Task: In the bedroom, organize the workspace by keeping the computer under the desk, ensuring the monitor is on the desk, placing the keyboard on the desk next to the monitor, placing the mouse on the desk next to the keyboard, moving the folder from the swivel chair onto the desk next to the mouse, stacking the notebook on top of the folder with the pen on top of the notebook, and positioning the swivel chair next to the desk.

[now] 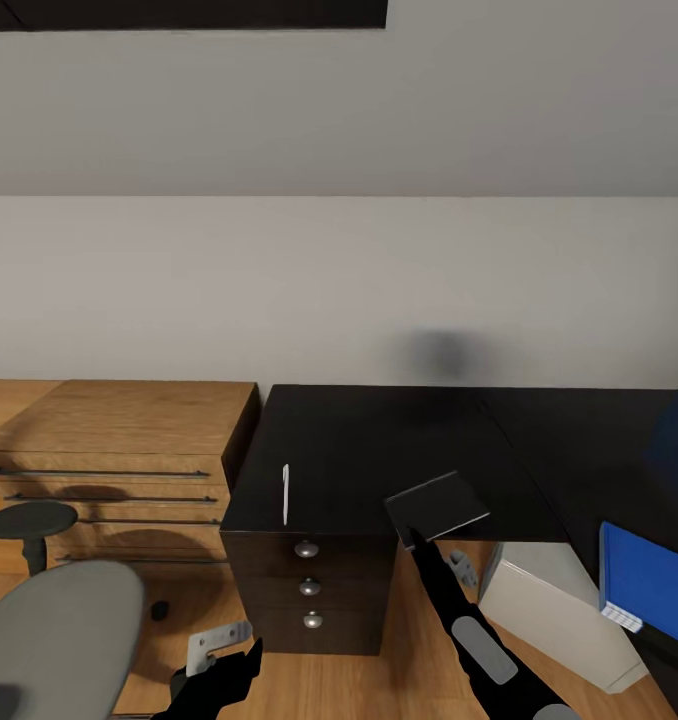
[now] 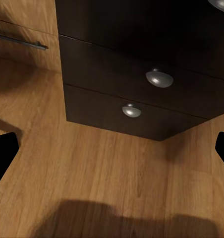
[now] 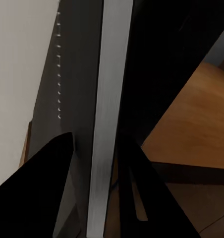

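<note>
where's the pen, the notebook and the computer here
pen [image 1: 285, 494]: head view, middle of the white stick.
notebook [image 1: 437, 507]: head view, centre of its dark cover.
computer [image 1: 554, 600]: head view, grey side panel.

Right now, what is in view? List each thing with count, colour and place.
desk: one, glossy black, against the wall
drawer knobs: three, silver, on the desk's drawer unit
pen: one, white, on the desk near its front edge
notebook: one, dark grey, at the desk's front edge
folder: one, blue, at the right
computer: one, light grey, under the desk
swivel chair: one, grey, lower left
wooden chest of drawers: one, left of desk
left hand: black, open, low
right hand: black, shut on notebook
</note>
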Controlling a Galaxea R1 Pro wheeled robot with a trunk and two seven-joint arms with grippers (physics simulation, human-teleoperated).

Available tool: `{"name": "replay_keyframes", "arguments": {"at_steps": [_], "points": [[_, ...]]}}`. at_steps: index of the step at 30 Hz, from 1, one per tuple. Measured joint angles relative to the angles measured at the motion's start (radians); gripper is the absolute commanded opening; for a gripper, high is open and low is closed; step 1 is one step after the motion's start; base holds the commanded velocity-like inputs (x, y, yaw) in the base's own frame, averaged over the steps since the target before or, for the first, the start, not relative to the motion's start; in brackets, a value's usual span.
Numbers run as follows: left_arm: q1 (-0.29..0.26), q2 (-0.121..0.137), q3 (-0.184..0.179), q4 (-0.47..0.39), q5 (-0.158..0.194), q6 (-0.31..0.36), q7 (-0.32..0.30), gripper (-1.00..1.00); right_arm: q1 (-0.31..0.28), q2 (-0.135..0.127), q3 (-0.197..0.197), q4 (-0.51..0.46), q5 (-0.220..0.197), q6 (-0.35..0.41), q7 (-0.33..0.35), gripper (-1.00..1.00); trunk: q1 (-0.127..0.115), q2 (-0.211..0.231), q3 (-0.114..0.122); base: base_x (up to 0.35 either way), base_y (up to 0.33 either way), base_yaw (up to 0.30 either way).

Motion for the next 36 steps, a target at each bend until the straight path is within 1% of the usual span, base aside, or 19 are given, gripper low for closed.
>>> {"name": "replay_keyframes", "arguments": {"at_steps": [2, 13, 19, 22, 26, 28, 30, 31, 32, 34, 35, 36], "points": [[0.0, 0.0, 0.0, 0.0, 0.0, 0.0, 0.0, 1.0, 0.0, 0.0, 0.0, 0.0, 0.0, 0.0, 0.0, -1.0, 0.0, 0.0, 0.0, 0.0, 0.0, 0.0], [0.0, -0.001, 0.001, 0.004, 0.001, 0.002, 0.004, 1.0, 0.0, 0.0, 0.001, -0.006, 0.0, -0.003, 0.002, -1.0, -0.042, 0.077, 0.034, 0.0, 0.0, 0.0], [0.0, -0.001, 0.001, 0.006, -0.001, 0.002, 0.009, 1.0, 0.0, -0.005, -0.002, -0.015, -0.003, 0.001, 0.003, -1.0, -0.065, 0.119, 0.053, -0.031, 0.0, 0.0], [0.0, -0.001, 0.001, 0.006, -0.002, 0.001, 0.009, 1.0, 0.0, -0.007, -0.003, -0.035, -0.004, 0.001, 0.002, -1.0, -0.076, 0.14, 0.063, -0.236, 0.0, 0.0], [0.0, -0.001, 0.0, 0.006, -0.003, 0.0, 0.009, 1.0, 0.009, -0.01, -0.003, -0.092, -0.003, 0.002, -0.005, -1.0, -0.091, 0.168, 0.075, -0.318, 0.0, 0.0], [0.0, -0.001, 0.0, 0.006, -0.003, 0.0, 0.009, 1.0, 0.022, -0.018, -0.003, -0.128, -0.003, 0.002, -0.013, -1.0, -0.099, 0.182, 0.081, -0.332, 0.0, 0.0], [0.0, -0.001, 0.0, 0.006, -0.004, 0.0, 0.009, 1.0, 0.05, -0.042, -0.003, -0.212, -0.005, 0.002, -0.077, -1.0, -0.107, 0.196, 0.088, -0.336, 0.0, 0.0], [0.0, -0.001, 0.0, 0.006, -0.004, 0.0, 0.009, 1.0, 0.063, -0.055, -0.002, -0.255, -0.006, 0.002, -0.124, -1.0, -0.11, 0.203, 0.091, -0.338, 0.0, 0.0], [0.0, -0.002, 0.0, 0.006, -0.004, 0.0, 0.009, 1.0, 0.071, -0.062, -0.002, -0.28, -0.005, 0.002, -0.15, -1.0, -0.114, 0.21, 0.094, -0.338, -0.006, 0.0], [0.0, -0.002, -0.001, 0.007, -0.004, 0.0, 0.01, 1.0, 0.097, -0.086, -0.002, -0.376, -0.004, 0.0, -0.256, -1.0, -0.122, 0.224, 0.1, -0.281, -0.024, 0.0], [0.0, -0.003, -0.001, 0.007, -0.004, -0.001, 0.01, 1.0, 0.103, -0.091, -0.002, -0.401, -0.004, 0.0, -0.283, -1.0, -0.126, 0.231, 0.103, -0.132, -0.013, 0.0], [0.0, -0.003, -0.001, 0.007, -0.005, -0.001, 0.011, 1.0, 0.119, -0.108, -0.003, -0.466, -0.003, -0.002, -0.342, -1.0, -0.13, 0.238, 0.107, -0.085, -0.008, 0.0]]}}
